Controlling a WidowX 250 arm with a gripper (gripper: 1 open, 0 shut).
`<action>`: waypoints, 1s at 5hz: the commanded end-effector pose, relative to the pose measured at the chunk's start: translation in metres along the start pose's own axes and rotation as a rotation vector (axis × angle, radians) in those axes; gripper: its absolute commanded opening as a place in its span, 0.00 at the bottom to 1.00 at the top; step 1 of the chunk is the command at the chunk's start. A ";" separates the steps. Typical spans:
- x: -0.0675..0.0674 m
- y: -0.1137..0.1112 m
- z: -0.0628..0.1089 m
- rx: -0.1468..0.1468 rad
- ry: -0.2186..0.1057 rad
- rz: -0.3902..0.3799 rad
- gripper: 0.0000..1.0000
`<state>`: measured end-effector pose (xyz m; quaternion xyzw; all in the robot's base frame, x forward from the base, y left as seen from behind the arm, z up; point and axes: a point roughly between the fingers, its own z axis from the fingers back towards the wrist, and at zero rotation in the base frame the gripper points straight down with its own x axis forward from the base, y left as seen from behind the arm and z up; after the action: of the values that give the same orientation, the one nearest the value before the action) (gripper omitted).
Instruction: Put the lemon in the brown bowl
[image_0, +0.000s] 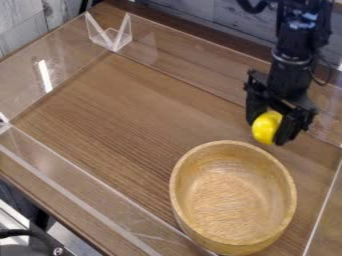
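Observation:
The lemon is small, bright yellow and oval. It is held between the black fingers of my gripper, which is shut on it and holds it just above the table at the right. The brown bowl is large, round and light wood with a thick rim. It sits empty at the lower right, just below and left of the lemon. The lemon hangs close to the bowl's far rim, not over the inside.
The wooden table is ringed by low clear plastic walls. A small clear plastic stand sits at the far left corner. The table's far edge lies close behind my gripper.

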<state>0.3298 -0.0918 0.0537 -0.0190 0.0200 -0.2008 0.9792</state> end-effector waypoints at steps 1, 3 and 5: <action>-0.006 -0.001 0.034 0.019 -0.070 0.008 0.00; -0.023 -0.006 0.040 0.019 -0.064 0.011 0.00; -0.035 -0.012 0.045 0.019 -0.062 0.002 0.00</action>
<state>0.2904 -0.0849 0.0777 -0.0152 0.0239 -0.1999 0.9794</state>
